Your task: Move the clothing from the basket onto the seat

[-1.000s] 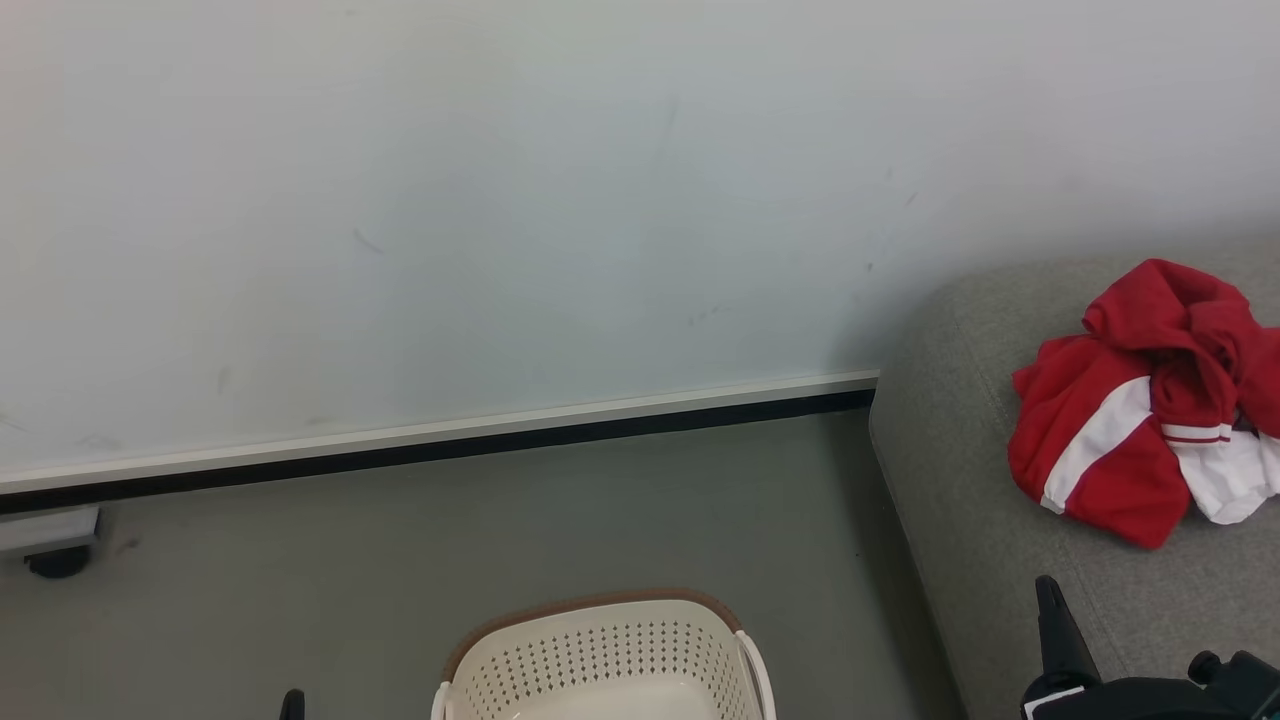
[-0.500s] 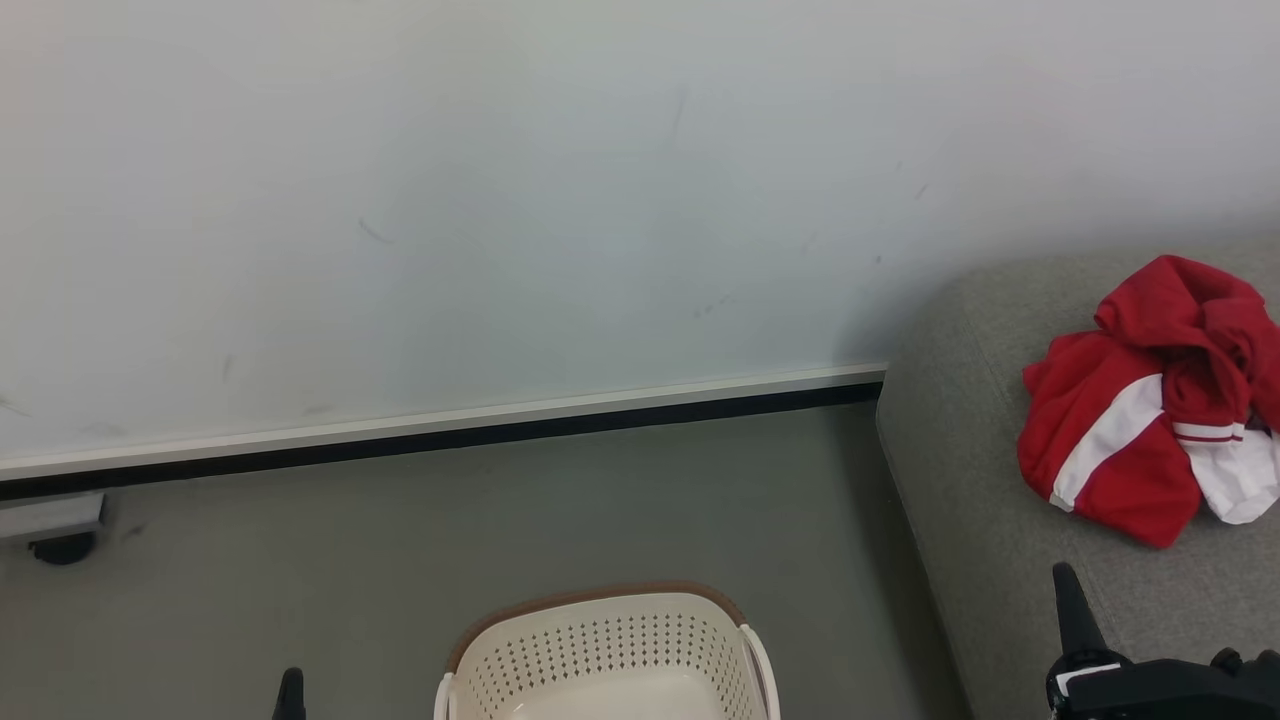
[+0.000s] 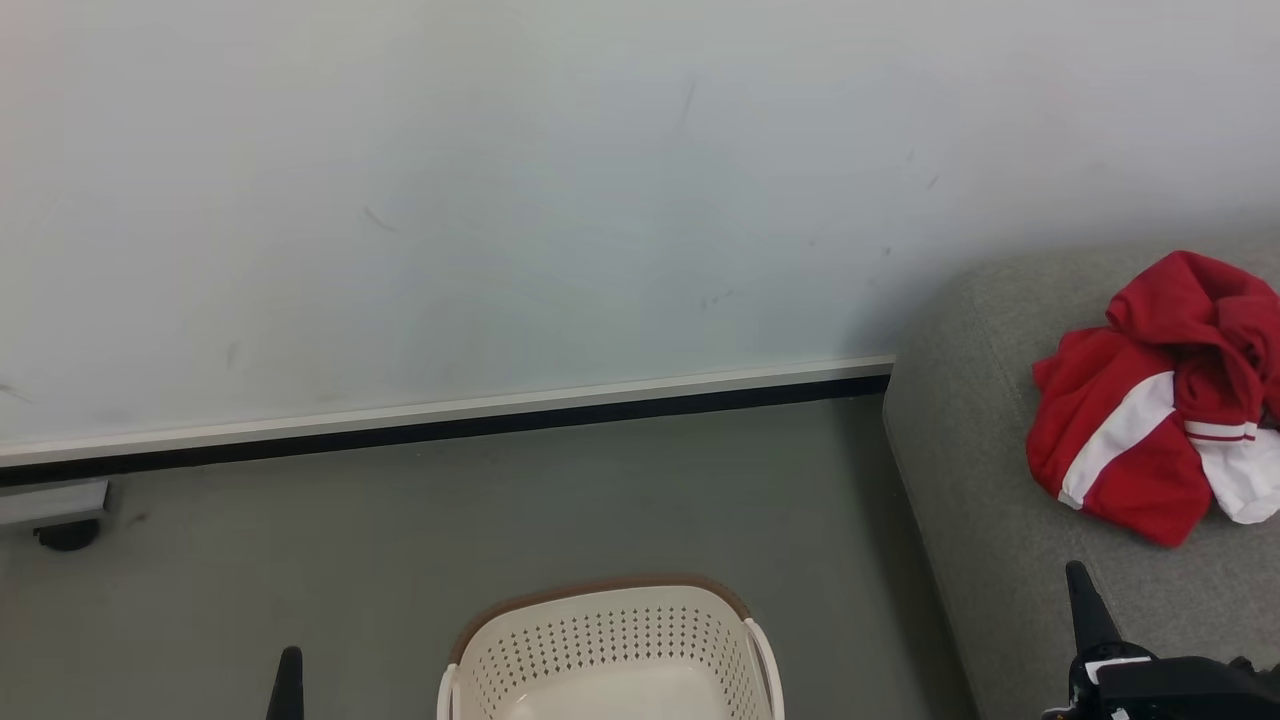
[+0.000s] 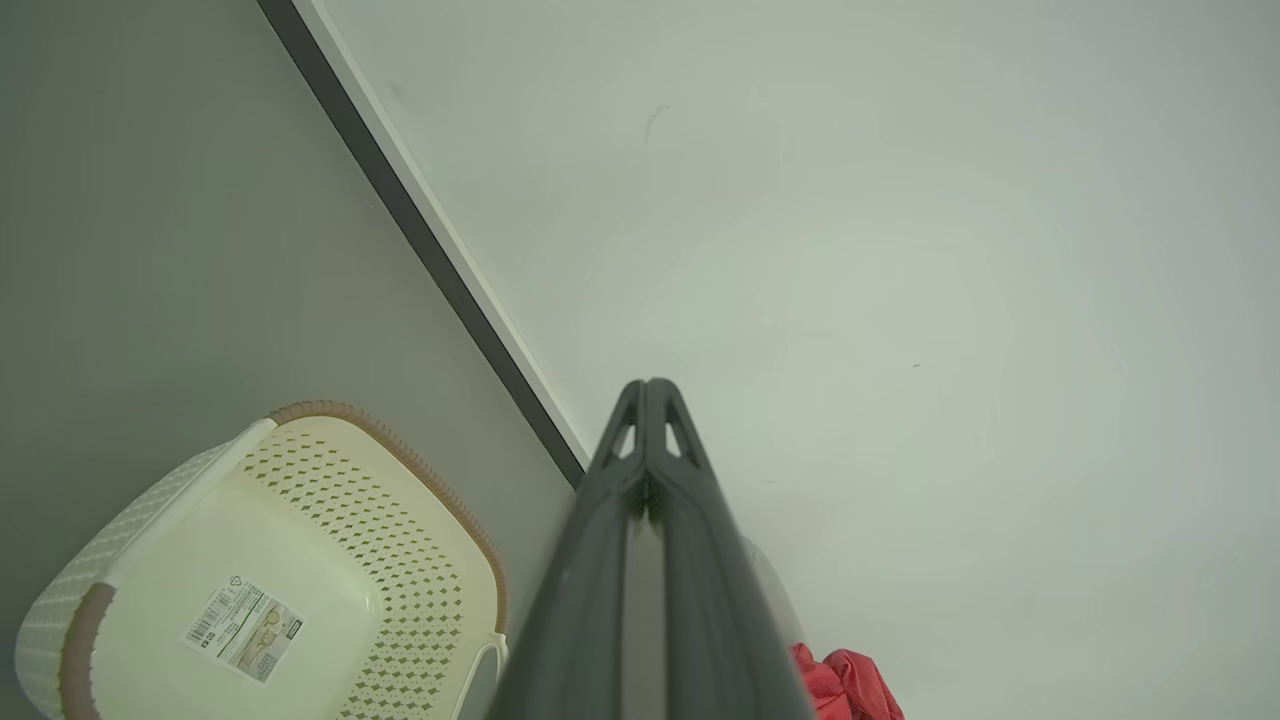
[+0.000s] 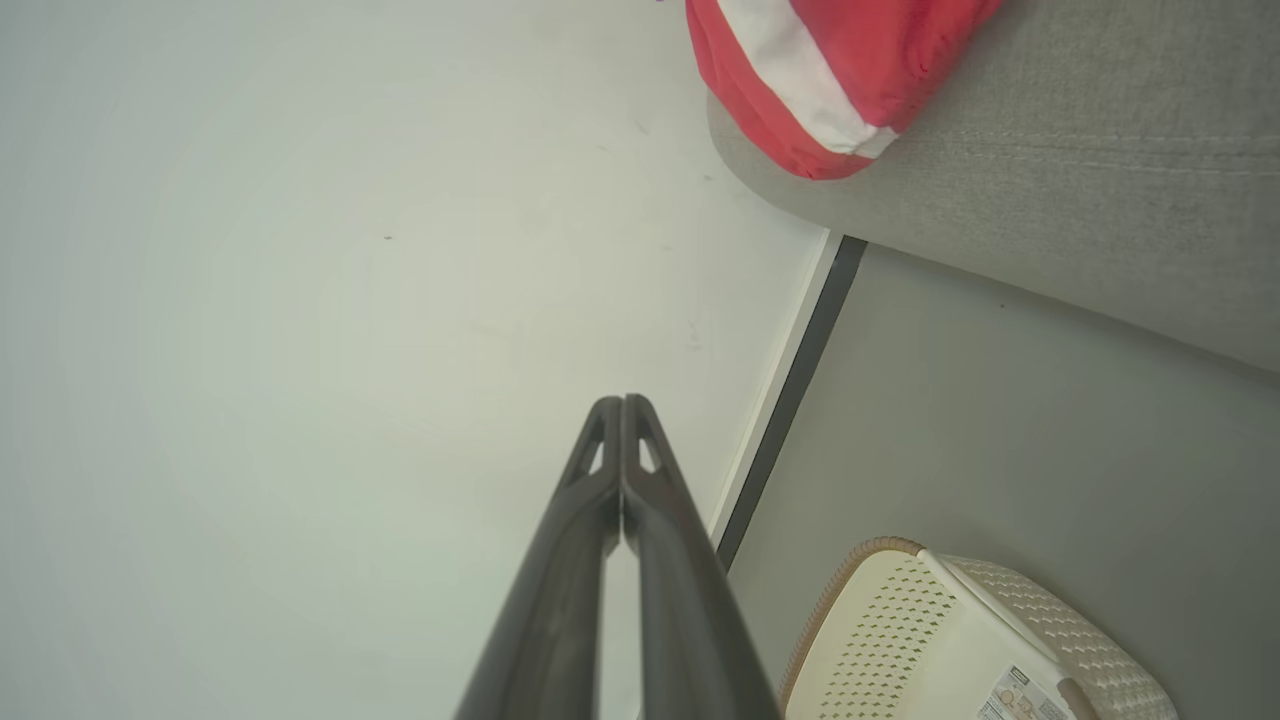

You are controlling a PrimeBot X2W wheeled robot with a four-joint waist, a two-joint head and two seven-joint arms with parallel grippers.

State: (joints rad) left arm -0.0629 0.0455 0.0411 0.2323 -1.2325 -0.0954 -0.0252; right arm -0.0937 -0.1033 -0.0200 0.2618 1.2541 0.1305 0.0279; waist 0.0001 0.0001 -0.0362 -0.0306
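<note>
Holding left gripper [image 4: 648,385] pressed together, just left of basket [image 3: 610,640]. Holding right gripper [image 5: 622,402] pressed together too, over seat [image 3: 975,520]. Seeing clothing [image 3: 1130,455] lying crumpled on seat, well apart from basket standing on floor [image 3: 400,560], sticker [image 4: 243,630] showing on its bottom.

Domestic-looking room; grey sofa seat [image 3: 980,480]; laundry basket [image 3: 610,640]; plain wall [image 3: 500,200].
</note>
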